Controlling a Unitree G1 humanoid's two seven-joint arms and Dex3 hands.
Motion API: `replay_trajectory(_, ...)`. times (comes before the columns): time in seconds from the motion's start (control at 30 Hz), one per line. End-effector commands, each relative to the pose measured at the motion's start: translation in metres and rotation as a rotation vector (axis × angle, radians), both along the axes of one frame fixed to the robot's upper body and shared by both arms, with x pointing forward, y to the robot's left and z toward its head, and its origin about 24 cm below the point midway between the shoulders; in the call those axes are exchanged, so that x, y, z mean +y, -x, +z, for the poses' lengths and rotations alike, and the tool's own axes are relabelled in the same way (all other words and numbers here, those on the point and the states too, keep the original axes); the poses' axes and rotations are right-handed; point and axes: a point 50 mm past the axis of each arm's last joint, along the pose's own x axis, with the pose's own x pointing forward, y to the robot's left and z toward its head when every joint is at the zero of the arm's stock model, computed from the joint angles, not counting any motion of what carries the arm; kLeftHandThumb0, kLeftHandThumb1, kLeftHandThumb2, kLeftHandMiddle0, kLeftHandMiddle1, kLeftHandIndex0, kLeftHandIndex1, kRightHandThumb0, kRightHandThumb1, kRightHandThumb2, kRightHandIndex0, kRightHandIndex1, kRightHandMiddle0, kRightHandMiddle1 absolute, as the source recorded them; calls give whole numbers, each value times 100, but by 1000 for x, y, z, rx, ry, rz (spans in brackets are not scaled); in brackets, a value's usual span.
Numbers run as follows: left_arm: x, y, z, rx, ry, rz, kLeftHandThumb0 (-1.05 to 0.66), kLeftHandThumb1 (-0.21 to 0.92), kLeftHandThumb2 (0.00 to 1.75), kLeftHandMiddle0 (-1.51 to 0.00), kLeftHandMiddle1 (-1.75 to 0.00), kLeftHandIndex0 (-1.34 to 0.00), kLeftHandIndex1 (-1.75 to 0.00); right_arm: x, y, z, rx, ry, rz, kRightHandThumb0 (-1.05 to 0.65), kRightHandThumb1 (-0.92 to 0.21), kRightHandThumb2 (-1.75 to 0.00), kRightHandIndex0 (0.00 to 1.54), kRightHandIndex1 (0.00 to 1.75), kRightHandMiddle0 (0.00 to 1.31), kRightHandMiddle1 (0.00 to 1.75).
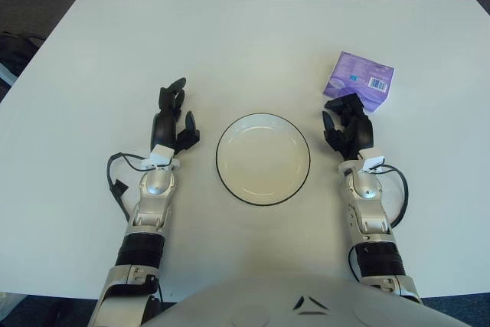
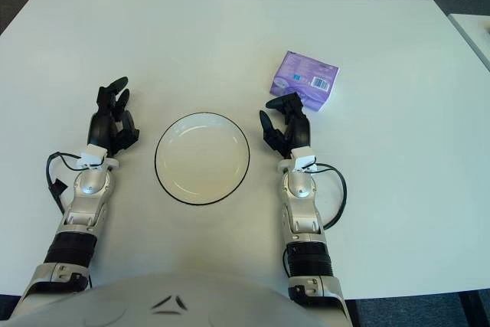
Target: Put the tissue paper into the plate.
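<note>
Starting from the left, the left hand (image 1: 173, 116) shows beside the plate's left rim with fingers relaxed and nothing held. At the centre of the desk (image 1: 253, 36) sits the white, dark-rimmed plate (image 1: 262, 158), with nothing in it. Right of it, the right hand (image 1: 348, 124) is released too, fingertips just short of the purple tissue paper (image 1: 358, 79) pack lying farther off. It should probably reach over the pack, close on its sides, lift clear, and carry left to the plate.
</note>
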Motion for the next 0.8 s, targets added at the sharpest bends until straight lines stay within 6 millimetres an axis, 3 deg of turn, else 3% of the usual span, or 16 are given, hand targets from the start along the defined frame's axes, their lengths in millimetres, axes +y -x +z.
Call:
replay_trajectory(0.0,-3,16,-34,151,25,10,-68,92,87,-37,0,0,-75,-3,21,-47,252,-16,-12,-35,-92,-40,54,108,32,161)
replay_trajectory(0.77,-4,15,-33,150,21,9,-68,92,87,-38,0,0,-76,-4,20,-46,245,-16,-2,-35,-92,-40,54,107,32,161)
